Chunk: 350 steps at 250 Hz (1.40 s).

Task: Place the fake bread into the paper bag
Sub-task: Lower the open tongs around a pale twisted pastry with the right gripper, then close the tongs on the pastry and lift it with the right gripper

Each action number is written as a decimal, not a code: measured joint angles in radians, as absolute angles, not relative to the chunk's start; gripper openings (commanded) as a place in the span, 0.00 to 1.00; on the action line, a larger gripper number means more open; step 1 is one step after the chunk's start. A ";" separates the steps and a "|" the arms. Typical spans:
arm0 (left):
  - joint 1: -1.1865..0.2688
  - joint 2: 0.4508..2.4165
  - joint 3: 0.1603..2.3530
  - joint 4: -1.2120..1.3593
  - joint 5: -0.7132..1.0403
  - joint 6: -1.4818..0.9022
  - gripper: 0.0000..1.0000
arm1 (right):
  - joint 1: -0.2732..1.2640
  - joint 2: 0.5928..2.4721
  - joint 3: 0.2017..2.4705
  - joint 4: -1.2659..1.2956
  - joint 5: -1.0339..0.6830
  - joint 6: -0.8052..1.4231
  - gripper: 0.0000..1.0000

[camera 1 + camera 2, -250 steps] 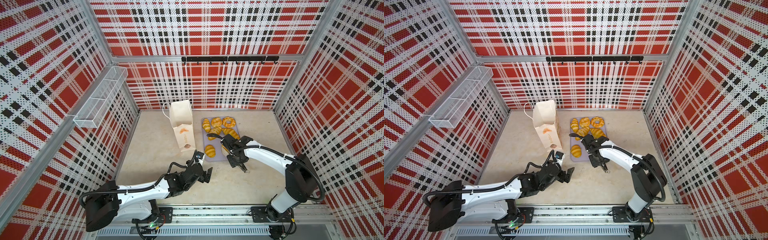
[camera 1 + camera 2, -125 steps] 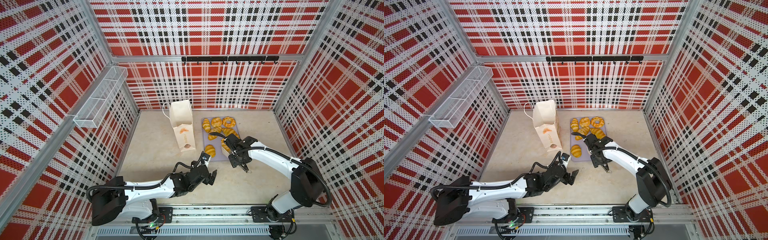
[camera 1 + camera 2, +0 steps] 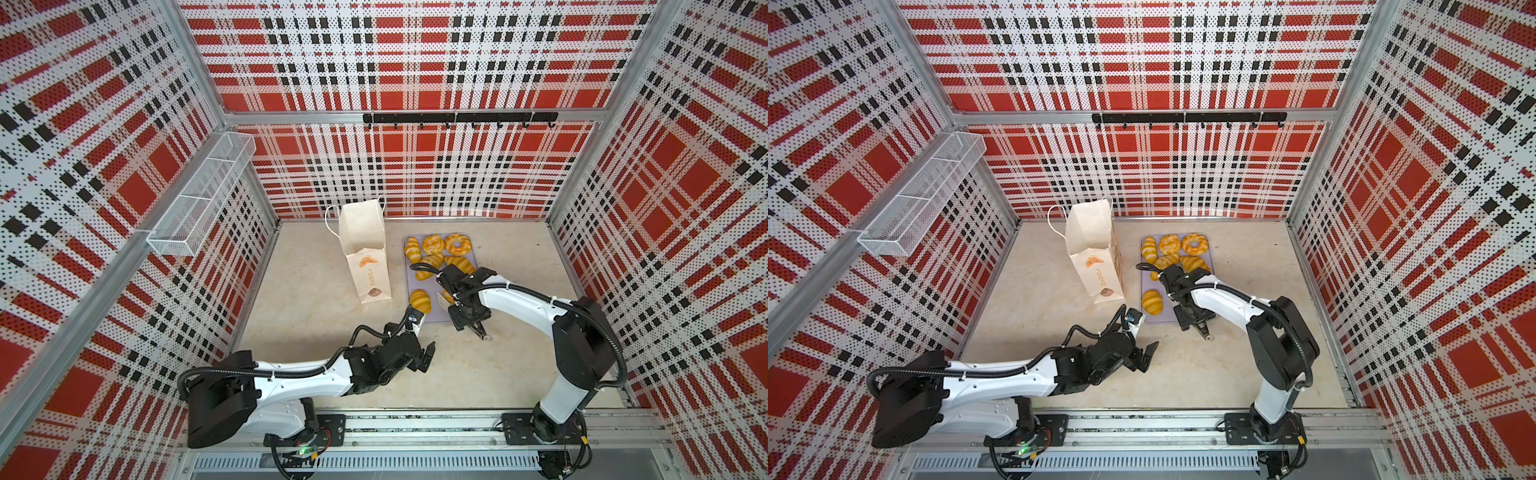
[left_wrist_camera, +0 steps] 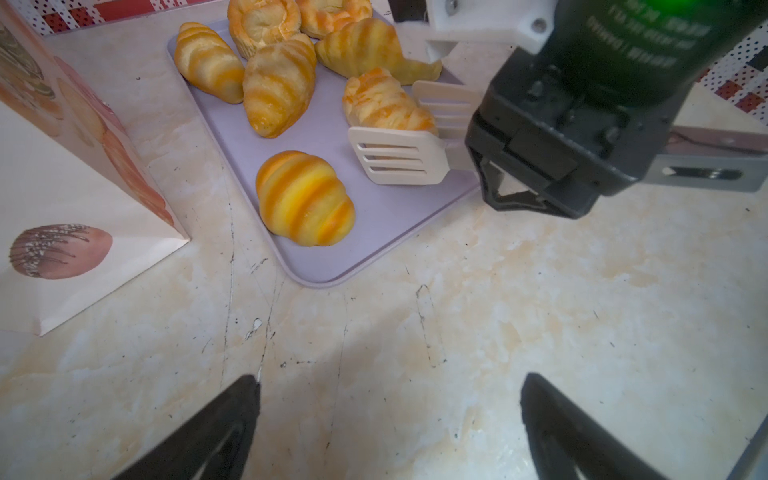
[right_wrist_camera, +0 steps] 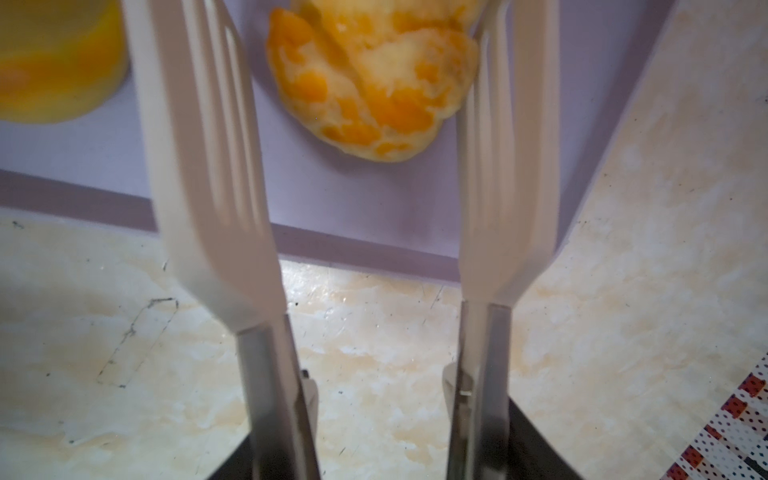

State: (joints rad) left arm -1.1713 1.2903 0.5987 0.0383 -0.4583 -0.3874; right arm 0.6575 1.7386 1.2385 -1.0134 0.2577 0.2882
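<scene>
White tongs (image 4: 436, 158) gripped by the right hand (image 3: 463, 316) have shifted to straddle a croissant (image 4: 386, 104) on the lilac tray (image 4: 374, 216) beside the paper bag (image 3: 365, 270); the open left hand (image 4: 388, 399) has edged nearer; lifting looks next.

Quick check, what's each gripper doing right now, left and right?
left gripper: open, empty, above the table.
right gripper: closed on the tongs, blades apart either side of a pastry.

Paper bag (image 3: 365, 257) left of tray (image 4: 316, 133), fake bread (image 3: 432, 244) on tray (one nearer front)
</scene>
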 measured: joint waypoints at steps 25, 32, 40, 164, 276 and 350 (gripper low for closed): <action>-1.172 1.292 0.600 0.037 -0.470 -0.384 0.99 | 0.655 1.746 1.242 -1.017 0.263 0.279 0.47; -1.173 1.292 0.600 0.037 -0.474 -0.382 0.99 | 0.654 1.746 1.243 -1.018 0.263 0.278 0.44; -1.174 1.292 0.600 0.037 -0.479 -0.381 1.00 | 0.654 1.746 1.244 -1.018 0.265 0.276 0.42; -1.143 1.233 0.601 0.033 -0.460 -0.355 1.00 | 0.637 1.614 1.159 -0.979 0.240 0.231 0.30; -1.092 1.130 0.620 0.000 -0.468 -0.332 0.99 | 0.643 1.456 1.148 -0.952 0.193 0.210 0.30; -1.069 1.021 0.693 -0.104 -0.501 -0.308 0.99 | 0.686 1.417 1.213 -0.964 0.189 0.202 0.31</action>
State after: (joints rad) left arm -1.0691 1.0206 0.6933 -0.1036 -0.5011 -0.3080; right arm 0.6865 1.4166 1.2133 -0.9638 0.1894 0.2016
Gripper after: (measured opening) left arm 0.995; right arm 0.311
